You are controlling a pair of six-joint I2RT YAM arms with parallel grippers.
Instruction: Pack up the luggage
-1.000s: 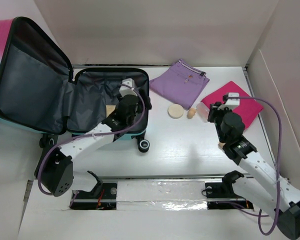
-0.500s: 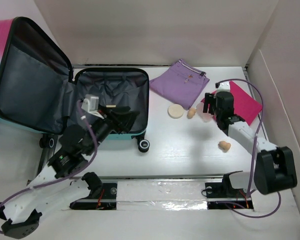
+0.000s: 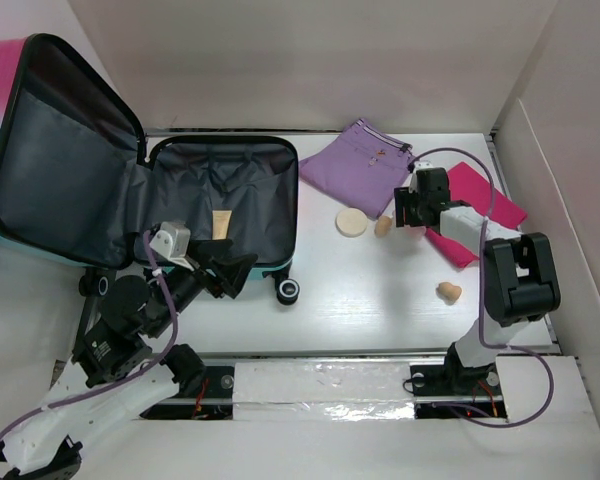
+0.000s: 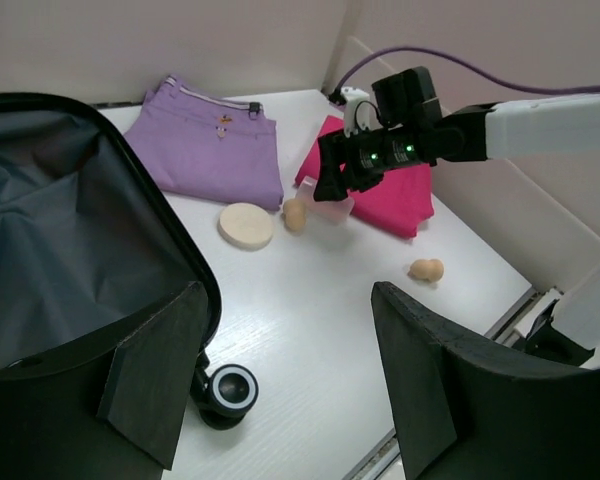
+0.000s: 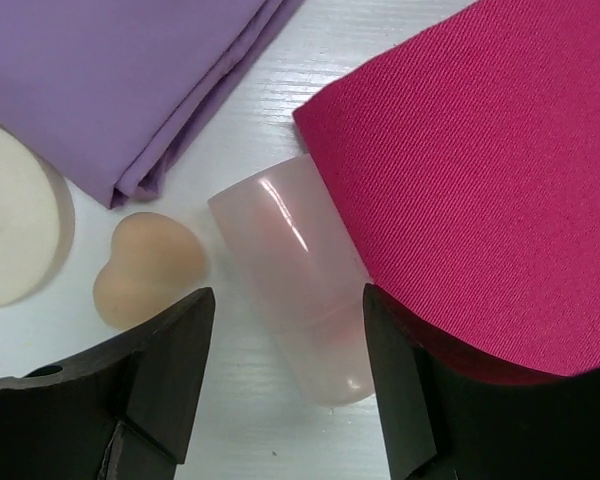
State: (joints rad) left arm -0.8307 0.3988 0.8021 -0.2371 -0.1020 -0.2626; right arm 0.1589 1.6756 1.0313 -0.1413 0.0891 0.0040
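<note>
Luggage (image 3: 250, 190) lies open at the left of the surface (image 3: 380, 300), lid (image 3: 70, 170) cropped, crinkled grey lining (image 3: 190, 200) showing. My right hand (image 5: 285, 330), fingers spread, straddles a translucent pink tube (image 5: 290, 280) against twilled magenta cloth (image 5: 480, 180); my left hand (image 4: 290, 370) gapes.

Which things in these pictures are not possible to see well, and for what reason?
- Translucent pink plastic cylinder: top view, mostly under the right gripper.
- Open pink-to-teal hard-shell suitcase: top view, left edge cuts its lid.
- Small flat tan item inside: too small to identify.
- Folded magenta cloth: top view, right arm covers part.
</note>
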